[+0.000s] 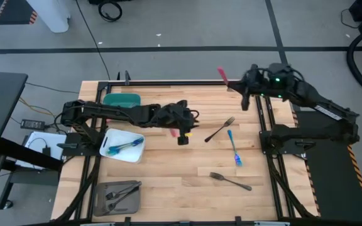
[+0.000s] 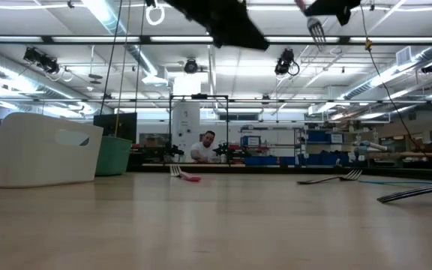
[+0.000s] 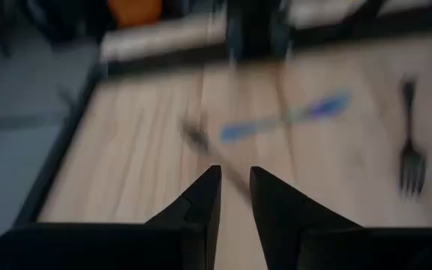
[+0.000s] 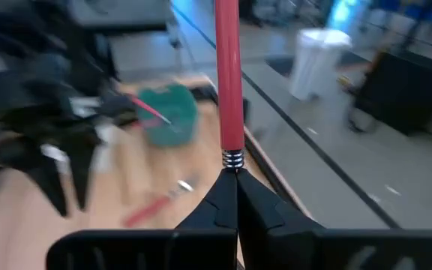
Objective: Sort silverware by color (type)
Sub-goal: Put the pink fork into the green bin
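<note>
Right hand (image 4: 235, 196) raised over counter (image 1: 168, 179) far edge, clamped on red-handled fork (image 4: 228, 75), left hand (image 3: 235, 199) empty, fingers slightly parted, above mid-counter, blue-handled utensil (image 3: 285, 118) and grey fork (image 3: 411, 154) lying beyond it

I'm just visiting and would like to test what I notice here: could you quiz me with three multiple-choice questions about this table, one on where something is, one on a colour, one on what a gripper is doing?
1. Where do the blue-handled pieces already sorted lie?
A. green bin
B. white bin
C. grey bin

2. What colour is the handle of the fork in the right gripper?
A. red
B. blue
C. dark grey

3. How is the left gripper?
A. clamped on a fork
B. holding a bin
C. holding nothing

Answers:
1 B: blue handles show inside the white bin.
2 A: the right gripper pinches a red-handled fork.
3 C: the left gripper has only bare table between its fingers.
</note>
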{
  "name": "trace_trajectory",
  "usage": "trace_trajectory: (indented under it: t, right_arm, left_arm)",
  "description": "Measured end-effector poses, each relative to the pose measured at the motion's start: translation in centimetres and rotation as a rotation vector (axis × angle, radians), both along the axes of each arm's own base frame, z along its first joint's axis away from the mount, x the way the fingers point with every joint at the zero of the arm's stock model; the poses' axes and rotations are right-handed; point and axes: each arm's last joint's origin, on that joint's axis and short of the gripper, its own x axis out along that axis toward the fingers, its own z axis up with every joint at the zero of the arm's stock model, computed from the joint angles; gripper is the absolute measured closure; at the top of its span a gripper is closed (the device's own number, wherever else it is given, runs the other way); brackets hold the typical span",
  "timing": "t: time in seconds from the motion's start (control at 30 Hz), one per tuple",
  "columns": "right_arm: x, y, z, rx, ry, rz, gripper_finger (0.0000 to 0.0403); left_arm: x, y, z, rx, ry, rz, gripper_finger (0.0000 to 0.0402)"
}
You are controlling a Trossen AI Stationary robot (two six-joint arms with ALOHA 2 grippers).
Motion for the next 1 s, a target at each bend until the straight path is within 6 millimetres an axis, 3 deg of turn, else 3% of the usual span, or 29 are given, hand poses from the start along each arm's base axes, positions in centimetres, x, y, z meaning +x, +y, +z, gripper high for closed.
trace_trajectory:
  t: [0.17, 0.4, 0.67, 1.0]
  right_arm:
    - [-0.8, 1.8, 0.3, 0.046, -0.075, 0.125, 0.0402]
    - [0.5, 3.7, -3.1, 0.103, -0.038, 0.263, 0.0402]
    - [2.4, 4.9, -5.9, 0.080, -0.063, 0.319, 0.0402]
    - [3.9, 5.7, -6.3, 0.047, -0.066, 0.315, 0.0402]
  left_arm:
    - [0.8, 0.0, 1.8, 0.023, -0.201, -0.015, 0.0319]
    - [1.1, -0.4, 3.4, 0.027, -0.367, -0.025, 0.0319]
    - [1.2, -0.4, 4.0, -0.001, -0.433, -0.050, 0.0319]
    - [1.2, -0.3, 4.1, -0.071, -0.454, -0.031, 0.0319]
